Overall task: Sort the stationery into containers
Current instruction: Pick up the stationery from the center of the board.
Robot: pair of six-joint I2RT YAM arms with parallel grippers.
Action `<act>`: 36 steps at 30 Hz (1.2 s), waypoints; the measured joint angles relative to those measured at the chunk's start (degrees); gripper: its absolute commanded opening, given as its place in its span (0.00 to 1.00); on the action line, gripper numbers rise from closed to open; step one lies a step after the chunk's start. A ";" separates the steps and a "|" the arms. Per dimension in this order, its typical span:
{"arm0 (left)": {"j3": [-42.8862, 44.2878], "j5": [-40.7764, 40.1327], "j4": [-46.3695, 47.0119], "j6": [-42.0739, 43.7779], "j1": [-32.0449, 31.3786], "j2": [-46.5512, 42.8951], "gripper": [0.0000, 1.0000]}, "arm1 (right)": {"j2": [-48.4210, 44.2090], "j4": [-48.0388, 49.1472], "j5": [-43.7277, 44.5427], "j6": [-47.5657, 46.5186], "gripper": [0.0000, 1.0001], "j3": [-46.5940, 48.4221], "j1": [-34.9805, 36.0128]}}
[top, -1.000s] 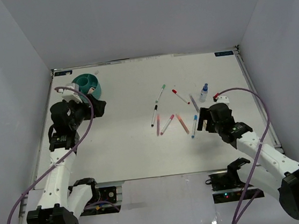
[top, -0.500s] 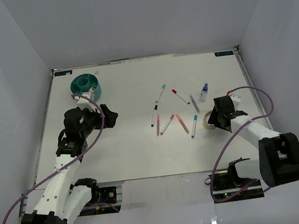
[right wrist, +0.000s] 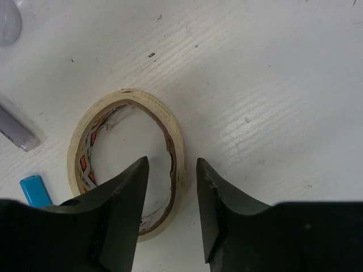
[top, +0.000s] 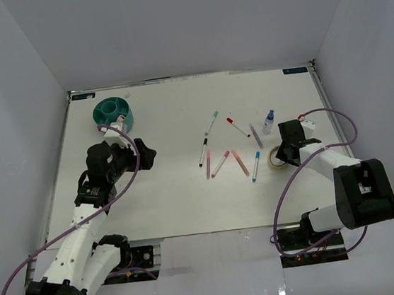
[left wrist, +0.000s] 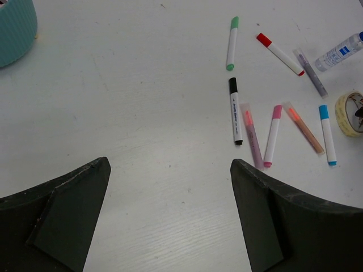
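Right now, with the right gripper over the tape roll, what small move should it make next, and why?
Probably close the right gripper on the tape roll. One finger is inside the ring, the other outside, and the roll's wall sits in the gap between them, not yet pinched. The roll lies flat on the table, so closing should grip it.

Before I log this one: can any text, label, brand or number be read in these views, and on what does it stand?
No text here can be read as words.
Bottle: blue label with white print, too small to read.
Black-capped marker: dark print along the barrel, too small to read.
Tape roll: red and dark marks inside the core, blurred.
Blue stickers at the far corners of the table: too small to read.
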 measured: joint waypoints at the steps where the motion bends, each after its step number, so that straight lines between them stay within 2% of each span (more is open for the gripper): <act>1: 0.00 0.07 0.00 0.00 0.00 0.00 0.98 | 0.00 0.00 0.13 0.09 0.41 0.00 -0.11; 2: 0.00 0.20 0.00 -0.02 0.00 0.04 0.98 | 0.00 0.02 0.24 0.15 0.40 -0.02 -0.20; 3: 0.00 0.50 0.02 -0.13 0.00 0.07 0.98 | -0.02 0.02 0.37 0.17 0.31 -0.02 -0.28; 5: 0.00 1.51 0.02 -0.35 0.00 0.28 0.98 | -0.33 0.04 0.76 -0.09 0.22 -0.20 -0.37; 6: 0.02 2.54 0.00 -0.63 0.00 0.52 0.98 | -0.81 0.09 0.90 -0.44 0.12 -0.44 -0.39; 7: 0.04 3.76 0.00 -1.01 0.00 0.81 0.98 | -1.62 -0.09 0.96 -1.03 0.08 -0.74 -0.42; 17: 5.53 18.21 -0.33 -6.54 -0.02 5.20 0.98 | -12.44 1.33 -2.03 -7.41 0.08 -3.13 -0.42; 22: 7.69 22.93 -0.35 -9.07 -0.07 6.29 0.98 | -14.88 5.97 -13.31 -12.48 0.08 -4.57 0.63; 25: 9.60 25.66 0.17 -11.15 -0.22 7.34 0.98 | -18.40 10.95 -21.42 -15.89 0.08 -6.01 3.93; 29: 11.45 27.69 1.95 -14.08 -1.11 8.76 0.98 | -19.87 18.91 -28.72 -21.24 0.08 -5.99 12.72; 32: 12.28 28.52 3.56 -15.87 -2.40 10.29 0.98 | -18.43 23.78 -35.30 -24.70 0.08 -5.20 18.34; 36: 12.55 28.72 5.25 -17.81 -4.90 12.41 0.97 | -14.36 29.62 -42.80 -26.95 0.08 -2.32 21.11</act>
